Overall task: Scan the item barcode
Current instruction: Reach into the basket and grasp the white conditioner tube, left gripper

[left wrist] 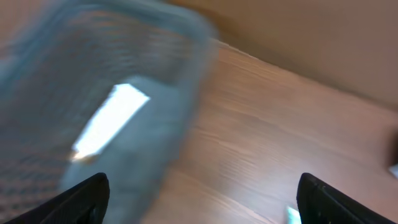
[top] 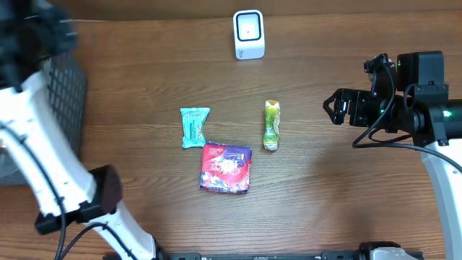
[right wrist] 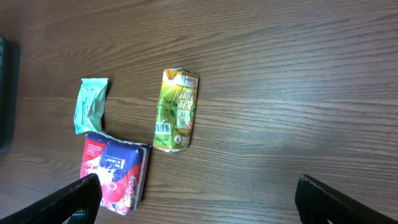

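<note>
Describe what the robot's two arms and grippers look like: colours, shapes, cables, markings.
Both arms have white tubular links and chunky black joints. The left arm carries a thin black cable; the right arm has a looping black cable and a green light. The left gripper and right gripper are black, two-fingered. No readable markings.

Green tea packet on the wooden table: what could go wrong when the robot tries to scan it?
The green tea packet lies flat on the wood, so the right arm's fingers could slip off it, or cover its printed barcode. The teal wrapped packet and the red and purple packet lie close beside it and could get knocked.
</note>
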### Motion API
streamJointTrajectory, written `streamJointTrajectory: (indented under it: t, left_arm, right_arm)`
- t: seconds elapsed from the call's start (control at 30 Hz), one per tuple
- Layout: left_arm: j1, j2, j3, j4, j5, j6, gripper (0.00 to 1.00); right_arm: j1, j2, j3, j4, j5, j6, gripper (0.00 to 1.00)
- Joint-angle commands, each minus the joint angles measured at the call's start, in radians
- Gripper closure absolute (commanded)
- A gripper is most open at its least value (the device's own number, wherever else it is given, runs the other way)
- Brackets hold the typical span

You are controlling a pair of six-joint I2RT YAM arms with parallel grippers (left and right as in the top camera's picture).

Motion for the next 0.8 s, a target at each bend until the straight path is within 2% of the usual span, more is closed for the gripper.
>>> streamJointTrajectory:
  t: [0.0, 0.07, 0.2, 0.6, 0.67, 0.77]
  left_arm:
    - [0.155, 0.006, 0.019, -0.003, 0.043, 0.03, 0.13]
    - [0.251, 0.019, 0.015, 0.006, 0.08, 0.034, 0.16]
    - [0.365, 0.055, -0.003, 0.048, 0.171, 0.068, 0.3]
    - [0.446, 0.281, -0.006, 0.027, 0.163, -0.045, 0.38]
    - [0.471, 0.332, -0.006, 0.047, 0.169, -0.055, 0.43]
    - [0.483, 0.37, -0.006, 0.099, 0.193, -0.056, 0.43]
  right_arm:
    - [0.005, 0.0, 0.024, 0.007, 0.001, 0.0, 0.0]
    - [0.005, 0.0, 0.024, 0.006, 0.001, 0.0, 0.0]
    - [0.005, 0.0, 0.024, 0.012, 0.0, 0.0, 0.0]
    - [0.005, 0.0, 0.024, 0.014, 0.0, 0.0, 0.0]
    - [0.005, 0.0, 0.024, 0.014, 0.0, 0.0, 0.0]
    - [0.005, 0.0, 0.024, 0.014, 0.0, 0.0, 0.0]
